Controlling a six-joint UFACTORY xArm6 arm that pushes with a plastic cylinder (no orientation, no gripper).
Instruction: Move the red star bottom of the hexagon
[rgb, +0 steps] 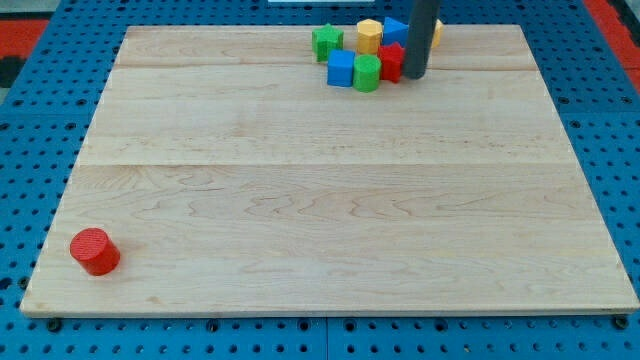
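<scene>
The red star (391, 60) sits in a cluster near the view's top edge of the wooden board (330, 190), partly hidden by my rod. My tip (414, 76) rests just to the right of the red star, touching it. The yellow hexagon (370, 36) lies above and left of the star. A green cylinder (367, 73) touches the star's left side. A blue block (342, 69) lies left of that cylinder. Another blue block (395, 31) sits right of the hexagon.
A green star-like block (327, 42) lies at the cluster's left. A yellow block (437, 30) shows just right of the rod, mostly hidden. A red cylinder (95, 251) stands alone near the board's bottom left corner. Blue pegboard surrounds the board.
</scene>
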